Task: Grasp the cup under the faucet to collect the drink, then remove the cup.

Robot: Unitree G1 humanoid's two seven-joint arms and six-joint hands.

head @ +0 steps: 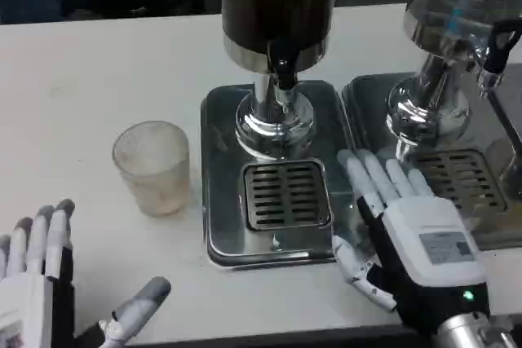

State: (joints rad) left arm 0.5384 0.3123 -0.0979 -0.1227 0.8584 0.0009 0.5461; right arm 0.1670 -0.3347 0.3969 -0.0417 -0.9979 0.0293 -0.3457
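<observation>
- A white table is seen as the work surface; a dispenser with a dark drink is mounted on a steel drip tray, and a second dispenser stands to its right.
- The cup, clear and apparently empty, is stood upright on the table, ahead of the left hand and well apart from it, beside the tray's left edge.
- The left hand is held open, fingers extended and slightly spread; nothing is gripped.
- The right hand is likewise open and empty, fingers extended forward, positioned just right of the tray grille.
- The faucet is located ahead and left of the right hand, above the grille.
- Step in hand, as judged: the approach before the grasp; the cup is not yet held.
- Next move, as judged: the left hand is to be advanced to the cup, closed around its wall, and the cup carried rightward onto the grille under the faucet.
</observation>
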